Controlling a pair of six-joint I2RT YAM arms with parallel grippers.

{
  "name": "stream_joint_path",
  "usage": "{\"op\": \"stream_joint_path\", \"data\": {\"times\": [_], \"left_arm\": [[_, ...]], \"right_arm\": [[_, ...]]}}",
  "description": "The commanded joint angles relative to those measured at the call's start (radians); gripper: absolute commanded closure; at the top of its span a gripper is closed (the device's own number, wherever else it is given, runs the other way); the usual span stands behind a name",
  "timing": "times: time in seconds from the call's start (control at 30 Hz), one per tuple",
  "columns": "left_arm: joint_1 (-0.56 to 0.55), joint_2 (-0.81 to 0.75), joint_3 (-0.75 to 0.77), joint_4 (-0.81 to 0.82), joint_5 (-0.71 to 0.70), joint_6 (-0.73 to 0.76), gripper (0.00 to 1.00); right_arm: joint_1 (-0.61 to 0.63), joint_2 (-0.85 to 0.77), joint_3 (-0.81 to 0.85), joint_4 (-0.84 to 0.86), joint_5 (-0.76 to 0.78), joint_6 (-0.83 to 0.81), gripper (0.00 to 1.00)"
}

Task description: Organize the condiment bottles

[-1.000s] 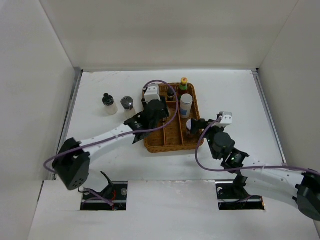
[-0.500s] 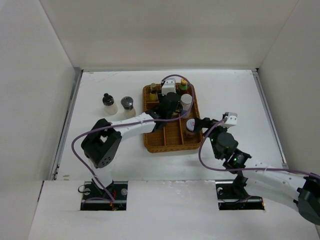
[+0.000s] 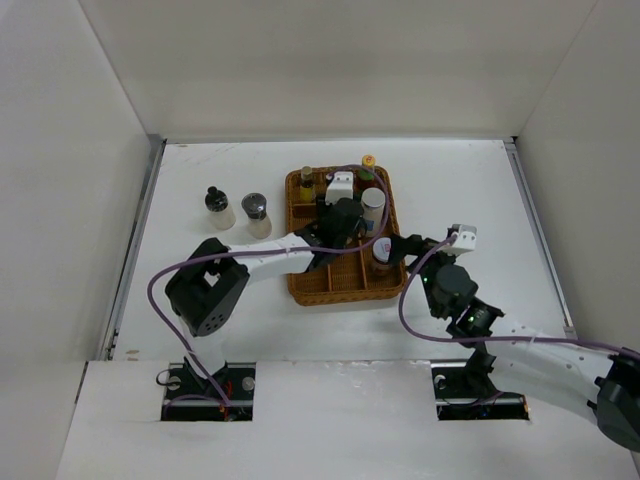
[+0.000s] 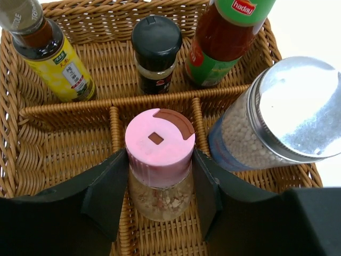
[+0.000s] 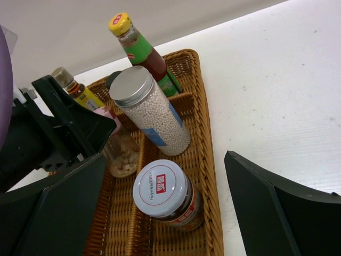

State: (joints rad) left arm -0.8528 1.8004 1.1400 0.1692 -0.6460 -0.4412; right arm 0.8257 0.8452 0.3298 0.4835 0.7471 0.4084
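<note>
Left gripper (image 4: 160, 176) pinching the pink-lidded shaker (image 4: 160, 143) by its lid, upright in the wicker tray (image 3: 330, 292), mid-table toward the far edge. Behind it: yellow-labelled oil bottle (image 4: 50, 58), black-capped jar (image 4: 155, 50), yellow-capped red sauce bottle (image 5: 139, 50). Just right: silver-lidded jar of white pellets (image 4: 282, 117). Right gripper (image 3: 398, 250) spread wide either side of the white-lidded jar (image 5: 162, 192), not touching. Outside the tray, nearer the left edge: black-capped white bottle (image 3: 217, 208), silver-topped shaker (image 3: 257, 212).

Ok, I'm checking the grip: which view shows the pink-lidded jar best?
Left wrist: the pink-lidded jar is centred, the left gripper clamping its sides. Right wrist shows it half hidden behind that gripper; the top view doesn't show it.
</note>
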Motion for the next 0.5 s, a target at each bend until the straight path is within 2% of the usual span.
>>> {"op": "stream_joint_path", "data": {"times": [0.0, 0.13, 0.23, 0.47], "left_arm": [[0.007, -0.003, 0.006, 0.098, -0.012, 0.002, 0.69], [0.011, 0.025, -0.016, 0.183, -0.009, 0.006, 0.58], [0.005, 0.002, -0.048, 0.211, -0.018, 0.006, 0.4], [0.002, -0.074, -0.121, 0.243, -0.026, 0.009, 0.32]], "right_arm": [[-0.003, 0.003, 0.006, 0.043, -0.009, 0.009, 0.0], [-0.006, 0.002, 0.005, 0.043, -0.014, 0.009, 0.0], [-0.006, 0.008, 0.005, 0.046, -0.02, 0.013, 0.0], [-0.007, 0.008, 0.008, 0.043, -0.025, 0.015, 0.0]]}}
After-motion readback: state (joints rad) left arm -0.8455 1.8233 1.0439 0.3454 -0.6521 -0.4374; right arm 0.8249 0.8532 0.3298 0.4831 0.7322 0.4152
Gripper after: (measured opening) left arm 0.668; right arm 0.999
